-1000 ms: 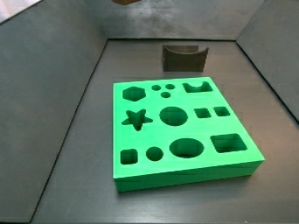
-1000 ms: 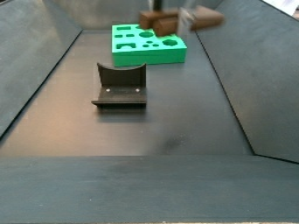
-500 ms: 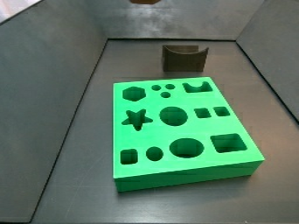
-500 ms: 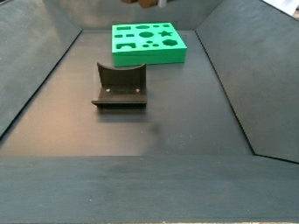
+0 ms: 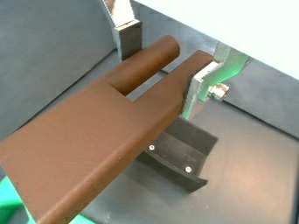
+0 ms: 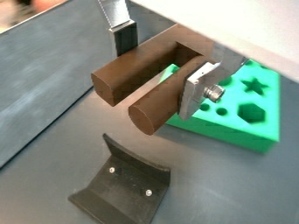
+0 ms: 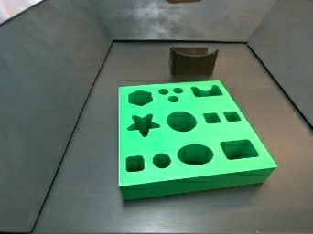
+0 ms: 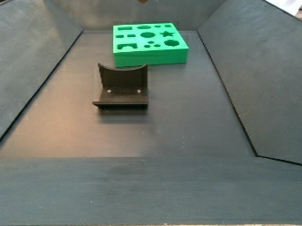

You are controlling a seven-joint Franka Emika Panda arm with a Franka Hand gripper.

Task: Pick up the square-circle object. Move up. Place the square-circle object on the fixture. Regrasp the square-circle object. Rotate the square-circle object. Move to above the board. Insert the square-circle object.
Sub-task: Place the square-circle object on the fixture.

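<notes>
Hand (image 6: 163,66) was clamped on the square-circle object (image 5: 105,140), high above the fixture (image 6: 121,186) — looked rigid, light, smooth-sided, so flat-face grip near the prongs seemed sound.

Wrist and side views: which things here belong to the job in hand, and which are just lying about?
In the job:
- square-circle object, clamped in the hand, raised above the floor
- fixture, on the floor, empty
- board, all cut-outs empty

Lying about:
- nothing; only the grey enclosure floor and walls show.
</notes>
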